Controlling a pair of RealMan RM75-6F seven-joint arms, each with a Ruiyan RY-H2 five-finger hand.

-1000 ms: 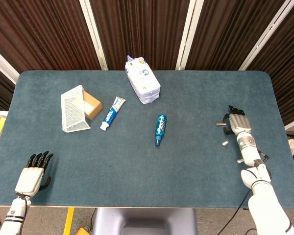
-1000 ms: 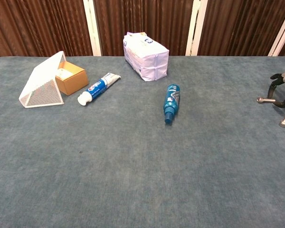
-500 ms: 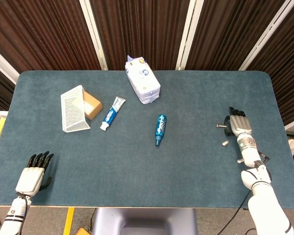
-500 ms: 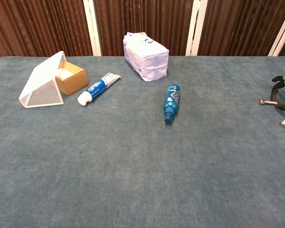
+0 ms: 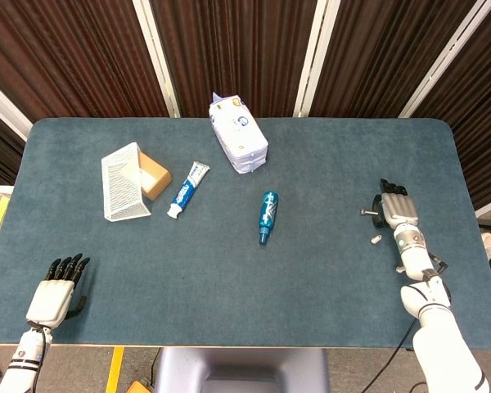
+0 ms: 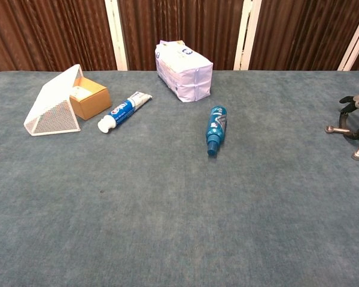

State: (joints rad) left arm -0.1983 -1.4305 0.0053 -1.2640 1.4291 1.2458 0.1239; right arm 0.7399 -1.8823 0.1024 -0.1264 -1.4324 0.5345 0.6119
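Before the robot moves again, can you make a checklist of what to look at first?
1. Right hand holds nothing: no, it has a metal bolt between its thumb and finger.
2. Left hand out of the way: ok, it lies flat at the near left corner, holding nothing.
3. Blue bottle easy to reach: ok, it lies on its side with open table around it.
4. Toothpaste apart from the bottle: ok.
5. White pack clear of the bottle: ok, it sits further back.
6. Whether the bottle's cap is tight: cannot tell.
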